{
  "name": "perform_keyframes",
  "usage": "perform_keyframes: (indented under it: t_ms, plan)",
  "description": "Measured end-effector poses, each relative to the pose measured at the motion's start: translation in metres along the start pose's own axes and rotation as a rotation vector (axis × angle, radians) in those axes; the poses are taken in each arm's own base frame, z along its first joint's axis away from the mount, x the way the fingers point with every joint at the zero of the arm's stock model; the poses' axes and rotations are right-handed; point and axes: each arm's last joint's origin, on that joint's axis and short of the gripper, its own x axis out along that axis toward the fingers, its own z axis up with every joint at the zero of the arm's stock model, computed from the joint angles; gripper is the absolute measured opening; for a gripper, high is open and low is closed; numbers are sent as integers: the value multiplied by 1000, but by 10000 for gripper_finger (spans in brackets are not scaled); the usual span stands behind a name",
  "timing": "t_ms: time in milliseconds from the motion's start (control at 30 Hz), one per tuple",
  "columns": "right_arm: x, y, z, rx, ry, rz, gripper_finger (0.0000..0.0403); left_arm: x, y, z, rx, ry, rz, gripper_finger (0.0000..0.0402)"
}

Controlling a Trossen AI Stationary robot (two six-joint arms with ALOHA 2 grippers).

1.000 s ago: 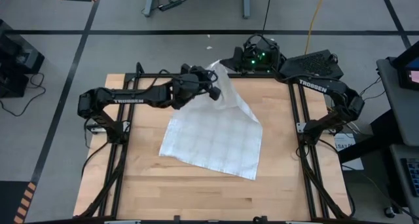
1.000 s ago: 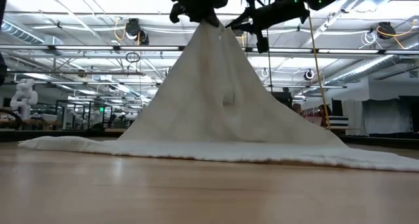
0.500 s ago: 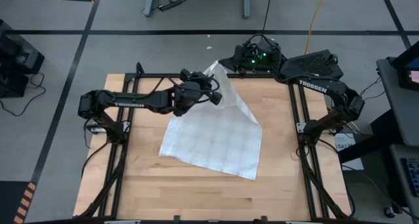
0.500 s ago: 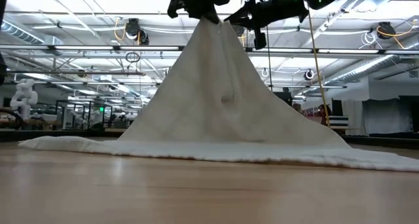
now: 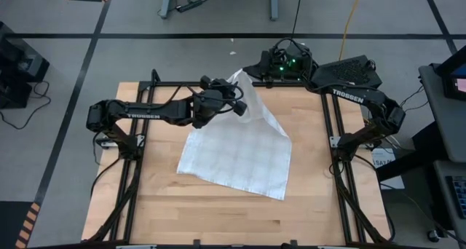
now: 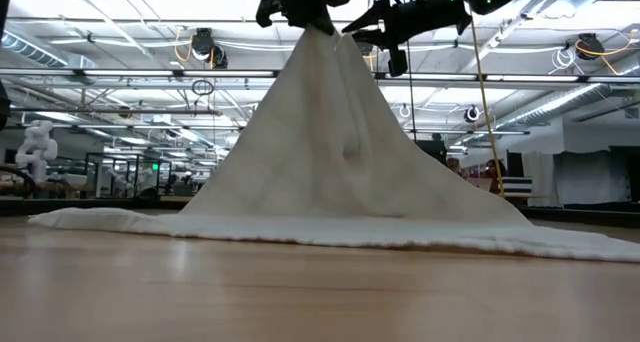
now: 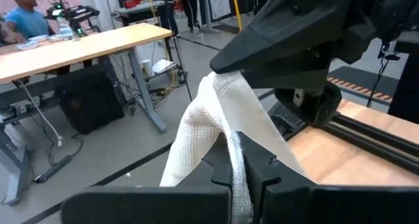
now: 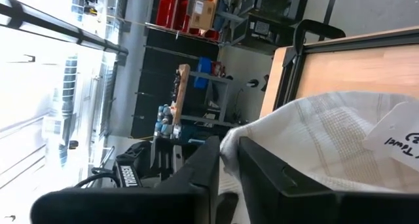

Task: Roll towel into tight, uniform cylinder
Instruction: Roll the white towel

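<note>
Seen from above: one towel, near edge on the counter, far corner raised; left pincer clenched on it. Low view: towel tented. Right wrist view: right pincer astride that corner, grip unclear.

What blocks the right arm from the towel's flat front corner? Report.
Probably nothing, so likely yes: the towel corner lies uncovered on the table. The right hand and left hand are at its raised back corner.

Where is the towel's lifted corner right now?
In the high view the towel peaks at the table's far edge, pinched by the left gripper.
</note>
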Motion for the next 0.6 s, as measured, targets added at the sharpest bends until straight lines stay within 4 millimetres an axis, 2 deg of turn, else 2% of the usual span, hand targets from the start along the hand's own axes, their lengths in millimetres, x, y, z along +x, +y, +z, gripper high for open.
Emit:
perform_keyframes:
  t_ms: [433,600]
  plan:
    - [0,0,0,8,-1,-1,52,9,8,3,-16,-12,-50,5]
    - [0,0,0,8,-5,-2,52,9,7,4,26,-14,-91,5]
